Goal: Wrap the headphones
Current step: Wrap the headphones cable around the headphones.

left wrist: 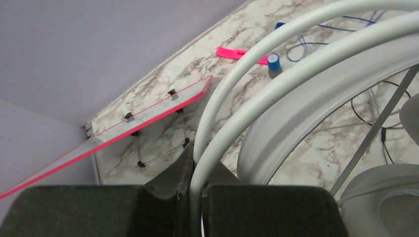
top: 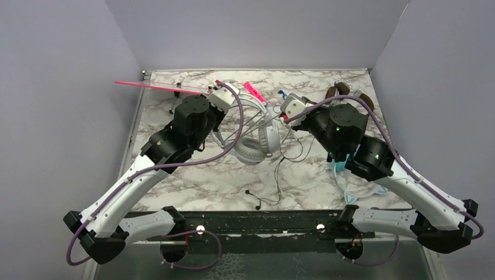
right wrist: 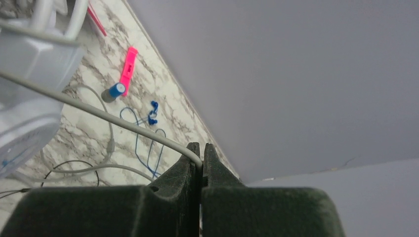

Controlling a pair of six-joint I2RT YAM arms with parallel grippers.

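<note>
On or over the marble counter (top: 192,175) are three sets of headphones. The white headphones (top: 260,143) hang in the air over mid-counter between the two arms, with the cups toward the near side. The teal headphones (top: 341,175) sit near the right edge, mostly hidden under the right arm. The brown headphones (top: 340,91) rest at the far right, just behind that arm.

The left claw (left wrist: 195,165) is clamped on the white headphones' tubular headband, which curves up and away. The right claw (right wrist: 201,153) is pinched shut on a thinner grey cord (right wrist: 99,112) that runs back to a white cup at the left of the right wrist view.

A pink-edged clear strip (left wrist: 148,116) stands on small legs at the far left. Near the back wall lie a pink marker (right wrist: 129,64), a blue-capped cylinder (right wrist: 114,91) and a thin blue wire (right wrist: 143,128).
</note>
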